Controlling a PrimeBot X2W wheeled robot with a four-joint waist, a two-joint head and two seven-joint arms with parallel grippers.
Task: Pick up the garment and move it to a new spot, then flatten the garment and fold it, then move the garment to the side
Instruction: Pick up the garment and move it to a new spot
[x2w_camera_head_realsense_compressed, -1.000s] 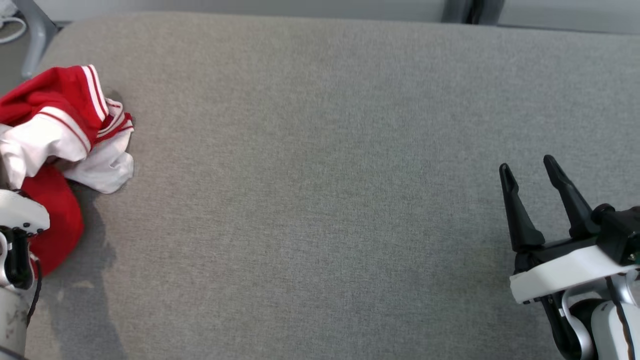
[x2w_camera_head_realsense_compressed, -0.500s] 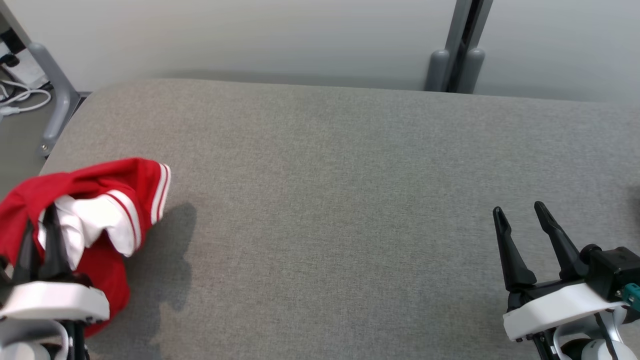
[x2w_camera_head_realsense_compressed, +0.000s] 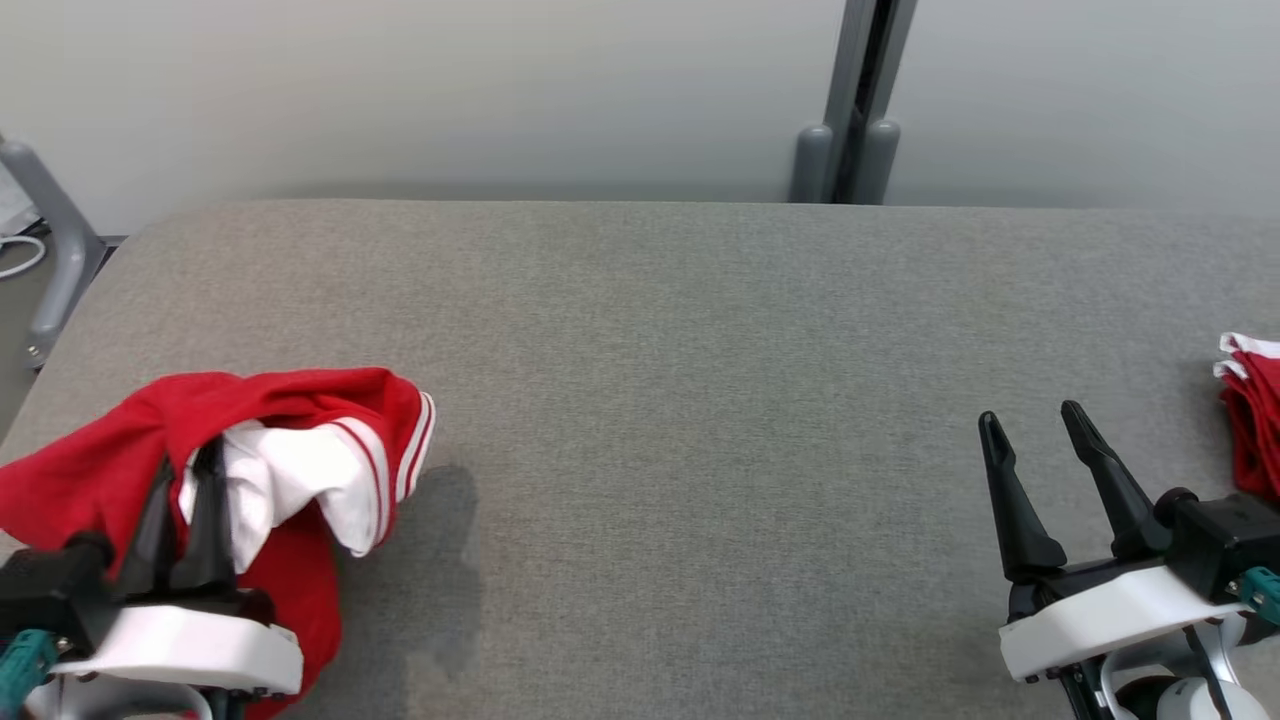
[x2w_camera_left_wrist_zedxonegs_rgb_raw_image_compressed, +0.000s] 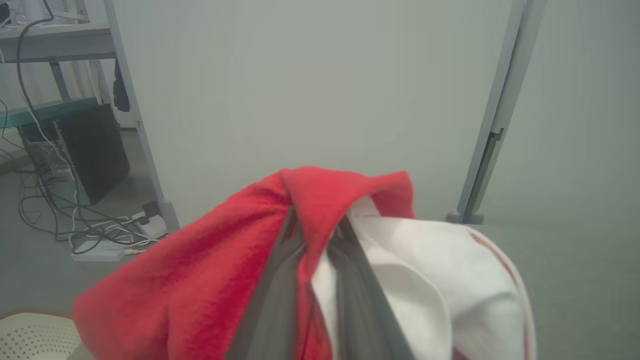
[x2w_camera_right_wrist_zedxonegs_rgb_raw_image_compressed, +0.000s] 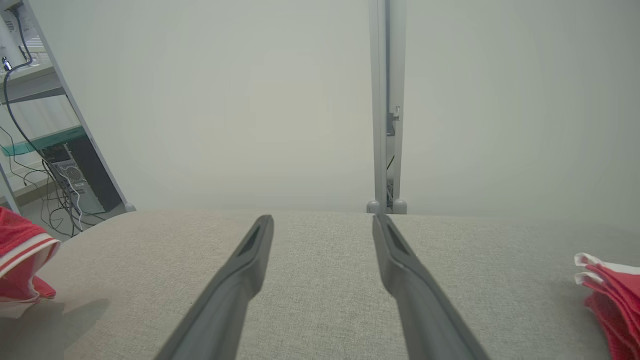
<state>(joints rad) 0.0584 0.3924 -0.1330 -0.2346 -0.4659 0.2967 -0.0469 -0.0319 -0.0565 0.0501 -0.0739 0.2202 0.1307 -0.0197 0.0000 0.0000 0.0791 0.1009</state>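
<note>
Head view: we list the left tool (x2w_camera_head_realsense_compressed: 188, 462) pinching the red-and-white garment (x2w_camera_head_realsense_compressed: 290, 400), lower left of the frame, over the grey bench (x2w_camera_head_realsense_compressed: 700, 400). We list the right tool (x2w_camera_head_realsense_compressed: 1030, 415), lower right, fingers spread.

- The garment (x2w_camera_head_realsense_compressed: 290, 430) is red cloth with a white part, and thin red and white stripes run along one hem.
- It is crumpled into a loose bunch, neither flat nor folded. Red folds drape over the top, and the white part bulges out below them with the striped edge curling under.
- The left gripper (x2w_camera_head_realsense_compressed: 190, 458) holds it, its two dark fingers close together with a ridge of red cloth pinched between them.
- It hangs over the near left part of the gray padded surface (x2w_camera_head_realsense_compressed: 700, 400), and its shadow falls just to its right.
- Whether its lowest fold touches the surface cannot be told.
</note>
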